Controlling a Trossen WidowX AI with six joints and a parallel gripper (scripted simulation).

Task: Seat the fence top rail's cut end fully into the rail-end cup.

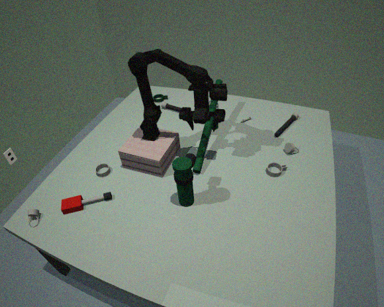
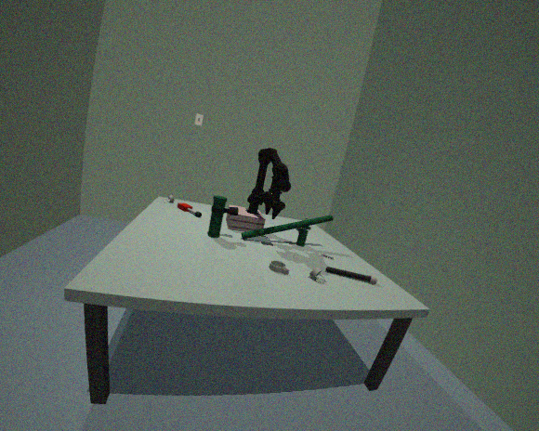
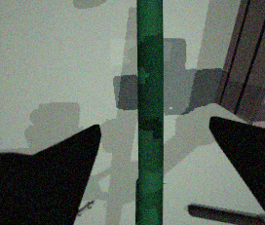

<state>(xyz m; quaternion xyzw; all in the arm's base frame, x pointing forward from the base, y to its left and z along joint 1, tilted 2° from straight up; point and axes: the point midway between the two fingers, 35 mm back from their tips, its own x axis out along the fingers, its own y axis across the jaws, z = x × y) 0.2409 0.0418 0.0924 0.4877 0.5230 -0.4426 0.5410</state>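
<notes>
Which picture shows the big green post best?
The top view: the big green post stands whole and near, cap and dark band visible. The exterior view shows it small and far. The wrist view shows only the rail, no post.

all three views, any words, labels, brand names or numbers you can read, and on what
None can be read in any view.
The red block tool, the green rail, the big post and the pink base block bear no markings.
The wall plate shows only two dark slots, no text.
Faint dark squiggle on the table near the left claw finger: too small and blurred to read.
</notes>
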